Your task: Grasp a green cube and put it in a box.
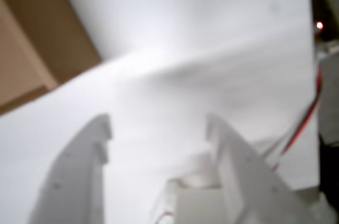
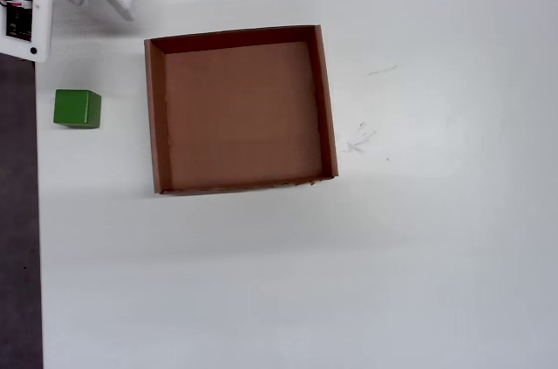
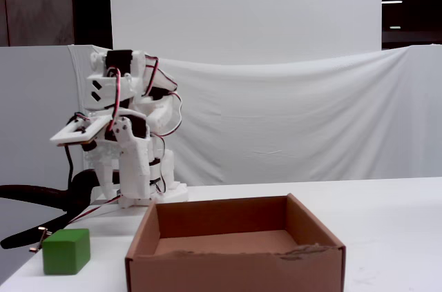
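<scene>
The green cube sits on the white table, left of the box in the overhead view, a short gap apart. In the fixed view the green cube stands at the front left beside the box, whose bottom is bare. The white arm is folded up at the back left, behind the cube. My gripper is open in the blurred wrist view, with only white table between its fingers. A brown corner of the box shows at the upper left there. The cube is out of the wrist view.
The table's left edge meets a dark strip close to the cube. The arm's gripper and board fill the top left corner of the overhead view. Red wires run along the gripper's right side. A white cloth hangs behind.
</scene>
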